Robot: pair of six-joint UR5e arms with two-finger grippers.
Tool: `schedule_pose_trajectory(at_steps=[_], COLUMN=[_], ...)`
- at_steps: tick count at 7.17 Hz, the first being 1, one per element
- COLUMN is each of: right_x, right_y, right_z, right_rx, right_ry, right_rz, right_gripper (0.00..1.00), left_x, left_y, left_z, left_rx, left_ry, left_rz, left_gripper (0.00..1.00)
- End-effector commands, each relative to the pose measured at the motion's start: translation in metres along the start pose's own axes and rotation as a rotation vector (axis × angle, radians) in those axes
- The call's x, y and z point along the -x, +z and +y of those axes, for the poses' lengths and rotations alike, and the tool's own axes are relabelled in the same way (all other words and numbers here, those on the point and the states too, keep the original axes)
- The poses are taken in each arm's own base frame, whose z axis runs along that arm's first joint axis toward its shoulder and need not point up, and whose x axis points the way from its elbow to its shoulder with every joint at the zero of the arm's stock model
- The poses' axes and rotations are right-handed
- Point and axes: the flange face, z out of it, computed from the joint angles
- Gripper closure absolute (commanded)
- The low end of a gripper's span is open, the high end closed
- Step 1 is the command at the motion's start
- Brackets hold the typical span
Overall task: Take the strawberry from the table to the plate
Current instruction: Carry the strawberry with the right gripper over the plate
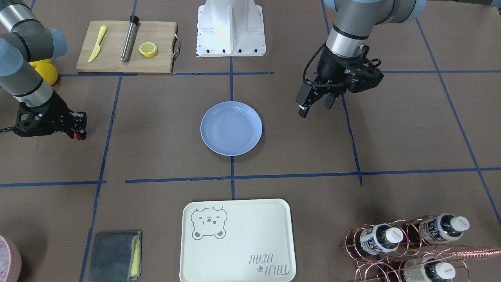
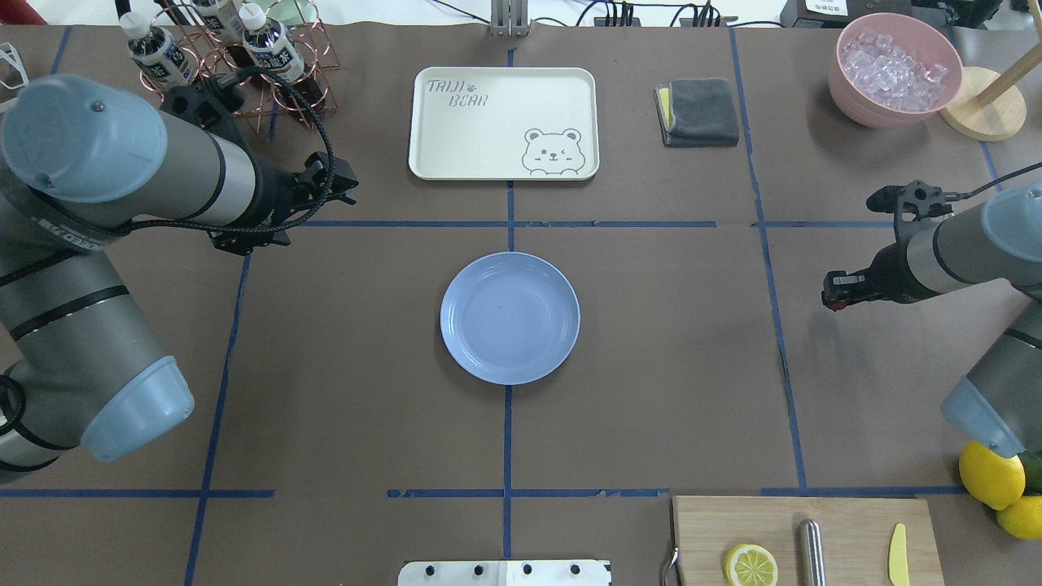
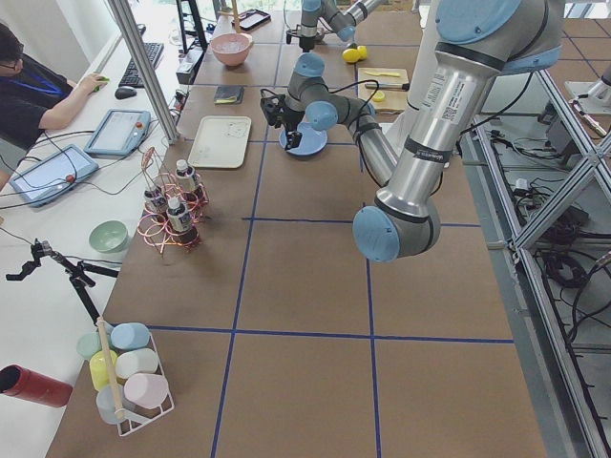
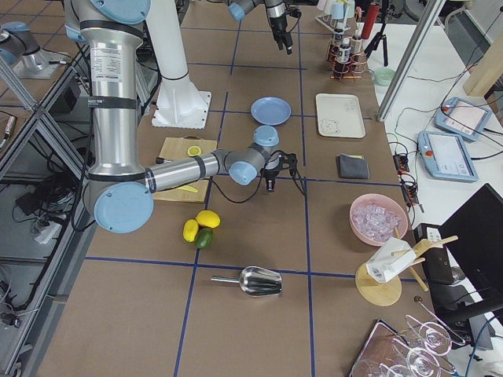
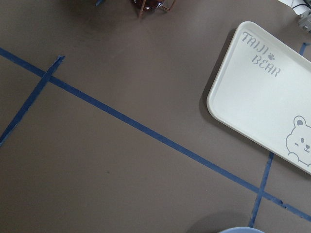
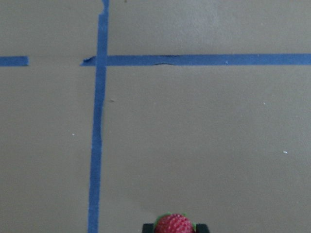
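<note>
A small dark-red strawberry [image 1: 80, 136] sits between the fingertips of my right gripper [image 1: 79, 134], which is shut on it far to the plate's side over the brown table [image 1: 156, 117]. The right wrist view shows the strawberry [image 6: 174, 224] at the bottom edge, above bare paper and blue tape. From overhead the right gripper [image 2: 832, 299] is well right of the light-blue plate [image 2: 510, 317]. The plate [image 1: 231, 128] lies empty at the table's centre. My left gripper [image 1: 316, 107] hangs open and empty beside the plate, above the table.
A wooden cutting board [image 1: 117, 58] holds a lemon half [image 1: 148, 49], a yellow knife and a metal rod. The cream bear tray [image 1: 236, 239], a grey cloth [image 1: 114, 255], a copper bottle rack [image 1: 407, 246], whole lemons [image 2: 993, 476] and a pink ice bowl [image 2: 894, 69] stand around the edges.
</note>
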Motion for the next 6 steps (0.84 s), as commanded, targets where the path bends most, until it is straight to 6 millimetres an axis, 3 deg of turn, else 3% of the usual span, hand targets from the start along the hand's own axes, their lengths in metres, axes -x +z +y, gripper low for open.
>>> schedule_pose_trajectory(at_steps=[1,2,3,4,5,6], right_x=[0.068,0.145,0.220,0.265,0.300,0.351], right_y=[-0.046,-0.073,-0.080,-0.080,-0.067,-0.055], right_z=[-0.035,-0.066,-0.069,-0.061,-0.049,-0.043], right_rx=[0.001,0.020,0.058,0.071,0.070,0.066], right_ry=[0.012,0.025,0.006,-0.031,-0.039,-0.003], right_rz=[-0.033,-0.013,-0.003,-0.009,-0.013,-0.016], right_gripper=[1.00,1.00,1.00,1.00,1.00,1.00], left_x=[0.010,0.018,0.041,0.062,0.090,0.119], left_y=[-0.019,-0.028,-0.031,-0.037,-0.043,-0.050], left_z=[-0.027,-0.050,-0.073,-0.097,-0.123,-0.147], left_rx=[-0.030,-0.029,-0.022,-0.032,-0.036,-0.045], left_ry=[0.093,0.190,0.291,0.383,0.447,0.509], left_rz=[-0.069,-0.106,-0.141,-0.169,-0.207,-0.248], left_gripper=[0.00,0.00,0.00,0.00,0.00,0.00])
